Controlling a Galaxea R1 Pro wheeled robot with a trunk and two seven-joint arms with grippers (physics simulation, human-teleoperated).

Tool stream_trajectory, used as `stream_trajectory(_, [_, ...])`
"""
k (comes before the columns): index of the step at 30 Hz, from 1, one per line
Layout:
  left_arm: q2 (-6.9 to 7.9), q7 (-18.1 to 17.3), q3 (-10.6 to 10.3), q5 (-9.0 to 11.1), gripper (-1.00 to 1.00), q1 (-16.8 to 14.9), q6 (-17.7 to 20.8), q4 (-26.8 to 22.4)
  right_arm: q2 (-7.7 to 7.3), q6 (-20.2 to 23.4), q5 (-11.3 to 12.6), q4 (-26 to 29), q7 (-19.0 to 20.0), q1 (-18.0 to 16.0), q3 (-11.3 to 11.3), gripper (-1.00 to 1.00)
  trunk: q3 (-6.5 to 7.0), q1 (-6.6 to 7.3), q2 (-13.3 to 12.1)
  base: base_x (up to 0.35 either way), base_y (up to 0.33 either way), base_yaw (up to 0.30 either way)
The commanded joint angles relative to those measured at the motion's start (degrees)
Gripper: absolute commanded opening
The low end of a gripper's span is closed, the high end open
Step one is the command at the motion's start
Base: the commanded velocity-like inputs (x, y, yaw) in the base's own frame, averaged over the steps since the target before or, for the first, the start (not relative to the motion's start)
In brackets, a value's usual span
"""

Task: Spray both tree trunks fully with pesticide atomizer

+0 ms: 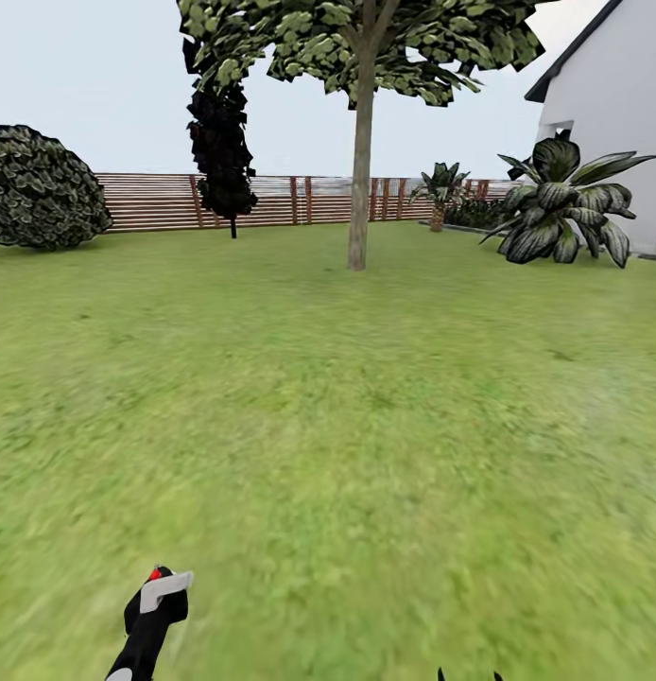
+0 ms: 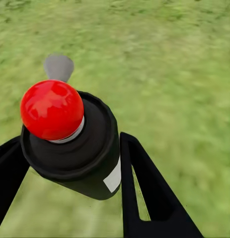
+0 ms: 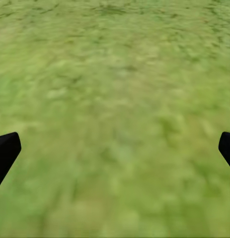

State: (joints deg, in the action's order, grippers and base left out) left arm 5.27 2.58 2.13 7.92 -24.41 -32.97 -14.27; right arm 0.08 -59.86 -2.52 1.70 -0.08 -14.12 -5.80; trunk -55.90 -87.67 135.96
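The pesticide atomizer point(image 2: 80, 153) is a black canister with a red ball knob point(image 2: 51, 109) and a grey nozzle point(image 2: 58, 67). My left gripper point(image 2: 70, 148) is shut on it, one black finger point(image 2: 144, 188) on each side of the body. In the head view the atomizer point(image 1: 158, 596) sits low at the left, over the lawn. One tree stands ahead across the grass, its slim tan-grey tree trunk point(image 1: 359, 180) rising to a light green crown point(image 1: 366, 38). My right gripper point(image 3: 115, 148) is open over bare grass, its tips point(image 1: 468, 675) at the lower edge.
A brown slat fence point(image 1: 271, 200) closes the far side of the garden. A dark narrow tree point(image 1: 219, 132) and a round bush point(image 1: 40, 189) stand at the left, a broad-leaved plant point(image 1: 564, 208), a small palm point(image 1: 440, 189) and a white house point(image 1: 612, 113) at the right.
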Motion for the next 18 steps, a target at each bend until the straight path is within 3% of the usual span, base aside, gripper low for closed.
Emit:
stream_trajectory(1, [0.00, 0.0, 0.0, 0.3, -1.00, 0.0, -0.2, 0.0, 0.01, -0.1, -0.3, 0.0, 0.0, 0.0, -0.4, 1.00, -0.05, -0.02, 0.0, 0.338, 0.000, 0.000])
stream_trajectory(18, [0.00, 0.0, 0.0, 0.3, -1.00, 0.0, -0.2, 0.0, 0.01, -0.1, -0.3, 0.0, 0.0, 0.0, -0.4, 1.00, -0.05, -0.02, 0.0, 0.338, 0.000, 0.000])
